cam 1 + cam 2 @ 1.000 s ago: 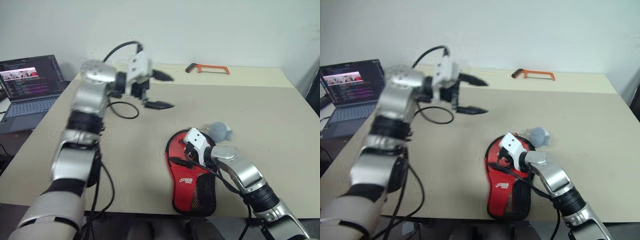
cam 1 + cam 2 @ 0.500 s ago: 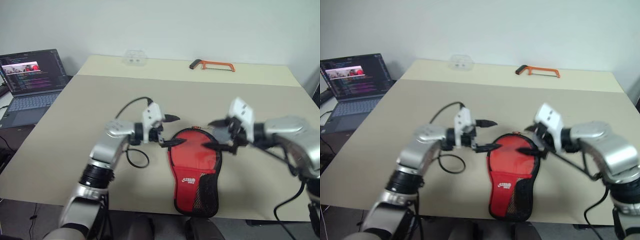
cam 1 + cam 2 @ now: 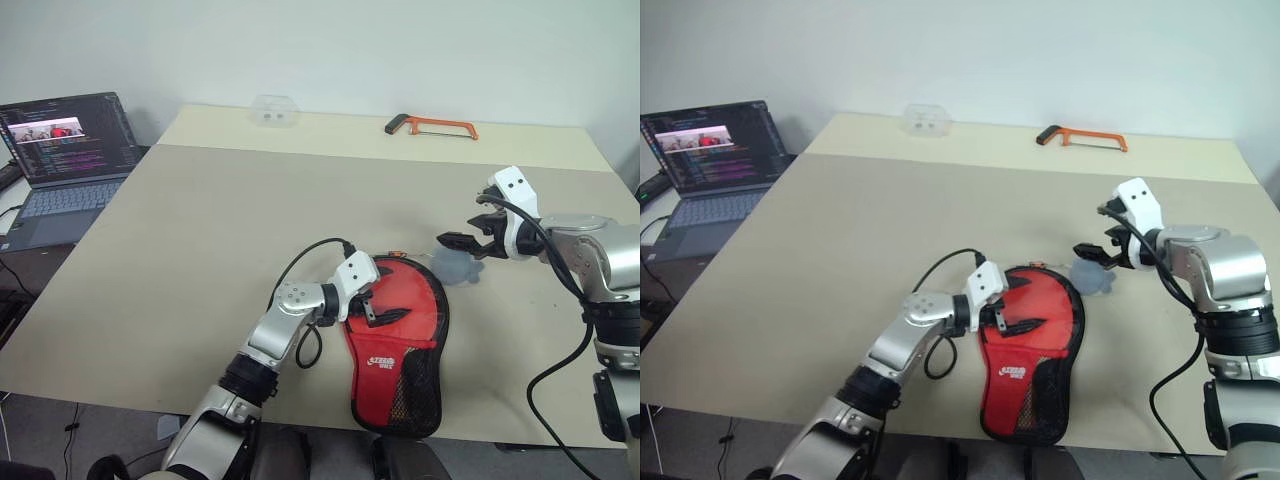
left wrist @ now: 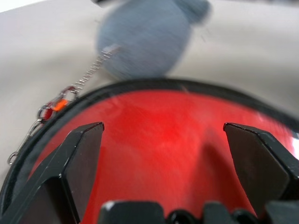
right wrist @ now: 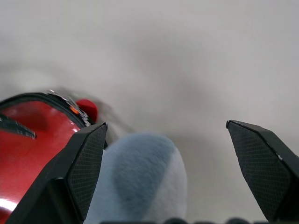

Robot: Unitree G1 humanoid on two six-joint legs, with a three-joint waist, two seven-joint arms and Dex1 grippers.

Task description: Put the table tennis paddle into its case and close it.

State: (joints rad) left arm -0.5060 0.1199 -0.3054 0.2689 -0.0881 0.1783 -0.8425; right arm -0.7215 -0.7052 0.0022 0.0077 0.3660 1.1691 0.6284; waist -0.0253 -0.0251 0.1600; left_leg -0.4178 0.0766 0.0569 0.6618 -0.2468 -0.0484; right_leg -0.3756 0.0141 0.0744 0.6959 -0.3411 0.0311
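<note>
The red case carries a small white logo below the left gripper's fingers, its letters too small to make out, and the laptop screen shows lines of text that cannot be read either.

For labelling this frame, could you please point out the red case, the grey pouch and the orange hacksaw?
red case [image 3: 392, 335], left eye view, on its red fabric above the logo.
grey pouch [image 3: 458, 268], left eye view, on its body.
orange hacksaw [image 3: 432, 124], left eye view, on its frame.
</note>
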